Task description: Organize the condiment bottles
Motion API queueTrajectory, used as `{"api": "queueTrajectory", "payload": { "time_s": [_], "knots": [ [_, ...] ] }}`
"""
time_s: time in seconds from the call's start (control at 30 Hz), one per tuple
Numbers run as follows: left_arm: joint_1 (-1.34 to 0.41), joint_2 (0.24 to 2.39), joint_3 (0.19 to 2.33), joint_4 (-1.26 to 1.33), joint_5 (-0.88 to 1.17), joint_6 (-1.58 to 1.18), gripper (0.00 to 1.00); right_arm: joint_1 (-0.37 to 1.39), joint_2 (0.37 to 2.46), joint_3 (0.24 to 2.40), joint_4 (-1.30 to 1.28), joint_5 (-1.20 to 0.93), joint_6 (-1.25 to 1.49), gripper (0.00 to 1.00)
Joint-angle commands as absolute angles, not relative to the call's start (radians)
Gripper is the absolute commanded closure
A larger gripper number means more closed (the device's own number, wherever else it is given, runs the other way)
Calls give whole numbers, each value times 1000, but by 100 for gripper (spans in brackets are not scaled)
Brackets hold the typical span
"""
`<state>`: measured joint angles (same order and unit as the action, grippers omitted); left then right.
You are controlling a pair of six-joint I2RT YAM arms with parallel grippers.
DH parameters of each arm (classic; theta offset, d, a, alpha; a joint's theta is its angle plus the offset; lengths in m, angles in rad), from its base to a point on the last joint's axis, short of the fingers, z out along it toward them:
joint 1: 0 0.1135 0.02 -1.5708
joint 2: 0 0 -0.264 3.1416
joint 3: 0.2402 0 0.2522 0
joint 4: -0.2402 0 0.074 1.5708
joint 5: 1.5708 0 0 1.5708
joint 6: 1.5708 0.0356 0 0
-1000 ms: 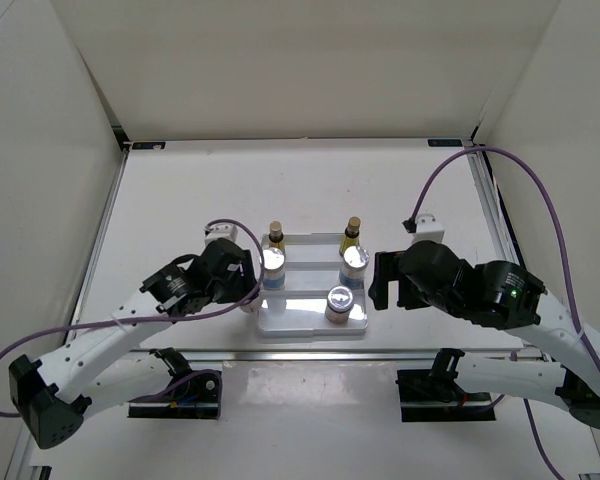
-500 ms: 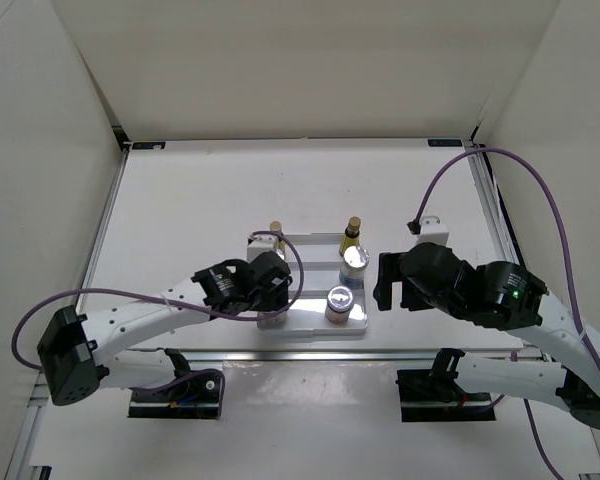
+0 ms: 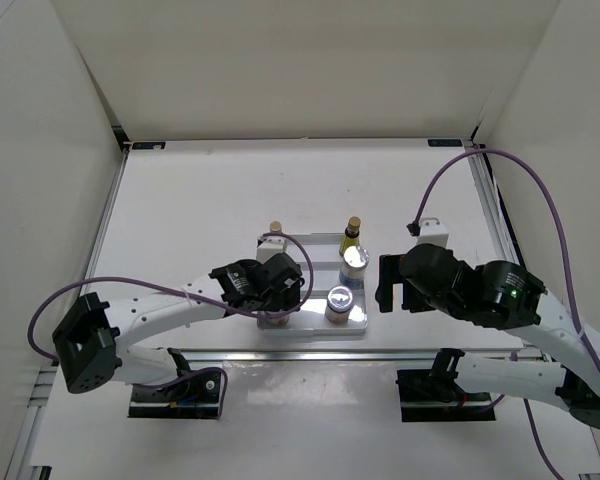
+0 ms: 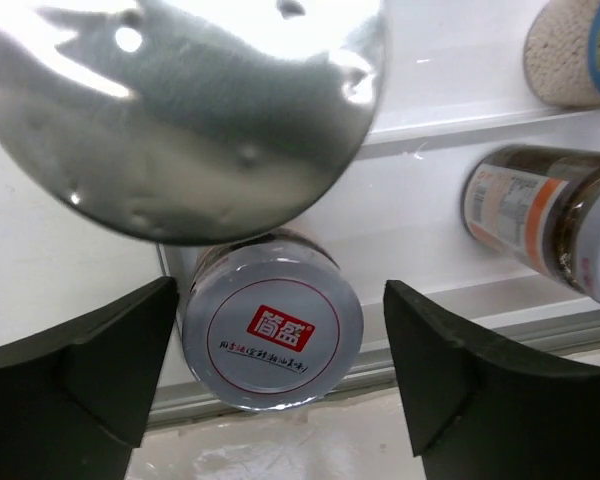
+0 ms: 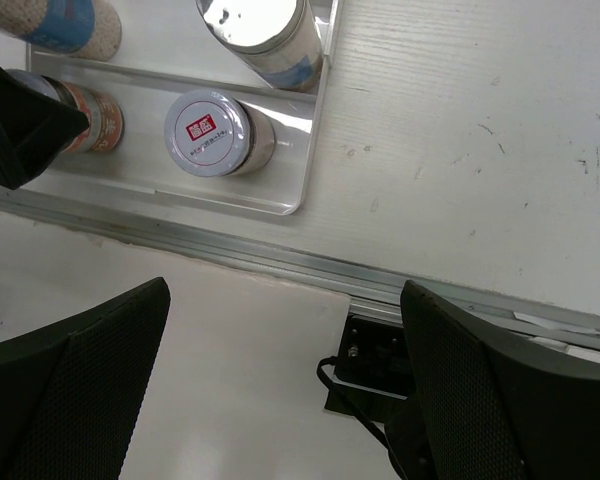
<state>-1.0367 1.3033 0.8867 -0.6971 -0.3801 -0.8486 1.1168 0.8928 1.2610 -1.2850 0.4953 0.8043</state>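
Observation:
The white stepped tray holds the condiment bottles. Two amber bottles stand on its back step. A silver-capped bottle stands mid right and a short jar front right. My left gripper hangs over the tray's front left and hides the bottles there. In the left wrist view it is open, with a finger on each side of a silver-lidded jar and a gap to both. A big silver cap fills the top. My right gripper is open and empty beside the tray.
The table's metal front rail runs just before the tray. The right wrist view looks down past the rail at the arm's base mount. White walls close in the table on the left, back and right.
My left gripper has swung right from beside the tray to over its front left corner, covering the left silver-capped bottle. The right arm has barely moved.

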Motion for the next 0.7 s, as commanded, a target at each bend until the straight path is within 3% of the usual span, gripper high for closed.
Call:
{"api": "queueTrajectory", "payload": {
  "time_s": [0.0,0.07,0.4,0.67],
  "knots": [
    [-1040,1275,933,-658,-405,-850,4,1120,853,1272,-1285,523,810,1],
    [-1040,1252,942,-658,-396,-841,0,1120,842,1263,-1285,534,810,1],
    [-1060,990,1089,-713,-405,-569,0,1120,749,1253,-1301,604,779,1],
    [-1019,805,1108,-847,-802,-329,0,1120,738,1290,-1434,767,815,1]
  ]
}}
